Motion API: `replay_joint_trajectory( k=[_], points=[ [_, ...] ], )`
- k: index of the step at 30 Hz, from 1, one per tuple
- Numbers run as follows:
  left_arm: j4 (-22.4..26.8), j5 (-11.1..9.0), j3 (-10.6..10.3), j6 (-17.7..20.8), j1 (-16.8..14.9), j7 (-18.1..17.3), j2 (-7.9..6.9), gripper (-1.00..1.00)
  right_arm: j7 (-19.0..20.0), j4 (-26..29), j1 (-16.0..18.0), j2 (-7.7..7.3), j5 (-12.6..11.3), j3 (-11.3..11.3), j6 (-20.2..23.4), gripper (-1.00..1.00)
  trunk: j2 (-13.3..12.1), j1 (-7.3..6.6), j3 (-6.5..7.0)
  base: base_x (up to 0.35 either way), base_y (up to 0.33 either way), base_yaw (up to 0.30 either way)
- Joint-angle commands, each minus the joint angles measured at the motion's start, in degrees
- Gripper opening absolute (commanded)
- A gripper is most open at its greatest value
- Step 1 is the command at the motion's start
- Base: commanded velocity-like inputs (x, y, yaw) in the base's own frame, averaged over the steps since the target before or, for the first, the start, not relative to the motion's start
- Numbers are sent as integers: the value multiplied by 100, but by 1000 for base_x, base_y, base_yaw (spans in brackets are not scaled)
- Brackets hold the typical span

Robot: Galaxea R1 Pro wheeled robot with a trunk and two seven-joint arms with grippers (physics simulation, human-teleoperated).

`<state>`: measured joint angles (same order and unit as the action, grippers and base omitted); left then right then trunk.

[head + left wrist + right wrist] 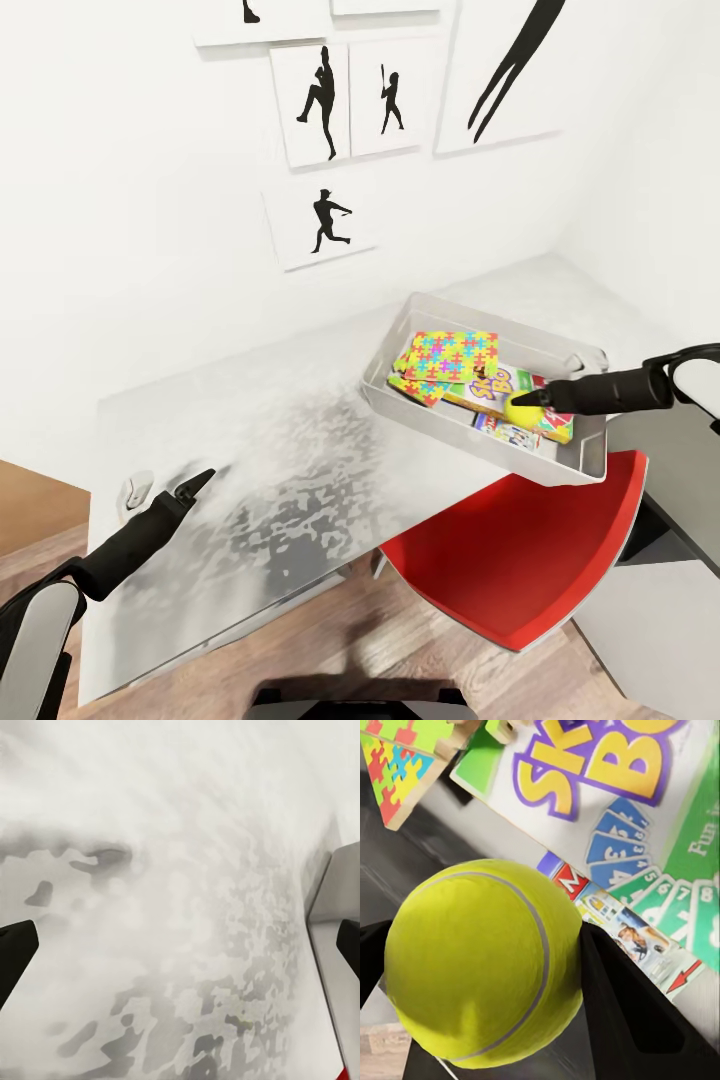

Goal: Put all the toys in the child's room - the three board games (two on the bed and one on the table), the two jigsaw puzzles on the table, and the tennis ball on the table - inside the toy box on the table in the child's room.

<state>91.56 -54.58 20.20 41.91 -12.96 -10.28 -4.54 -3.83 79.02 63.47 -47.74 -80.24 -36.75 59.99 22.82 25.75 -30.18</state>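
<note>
Right gripper (540,402) clamps tennis ball (525,406) over toy box (590,462), above Skip-Bo box (500,385). Puzzle boxes (445,362) inside at 10 o'clock of ball. Only ball release left, seemingly. Left gripper (196,484) spread, empty, over table (280,440).

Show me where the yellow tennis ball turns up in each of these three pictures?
Head view: tennis ball at right, held over the toy box.
Left wrist view: not in it.
Right wrist view: tennis ball large, between the dark fingers.
Shared landmark: the Skip-Bo box beneath the ball.
</note>
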Motion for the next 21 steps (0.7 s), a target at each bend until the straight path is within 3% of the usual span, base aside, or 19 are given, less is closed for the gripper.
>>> replay_joint_trajectory(
  k=[1, 21],
  points=[
    [2, 0, 10, 37, -4, -18, 0, 100, -54, -43, 15, -2, -67, -18, 1, -100, 10, 3, -9, 0, 0, 0],
    [2, -2, 10, 37, -4, -18, -1, 100, -44, -474, 26, 71, -29, -30, 1, -100, 10, 3, -9, 0, 0, 0]
  ],
)
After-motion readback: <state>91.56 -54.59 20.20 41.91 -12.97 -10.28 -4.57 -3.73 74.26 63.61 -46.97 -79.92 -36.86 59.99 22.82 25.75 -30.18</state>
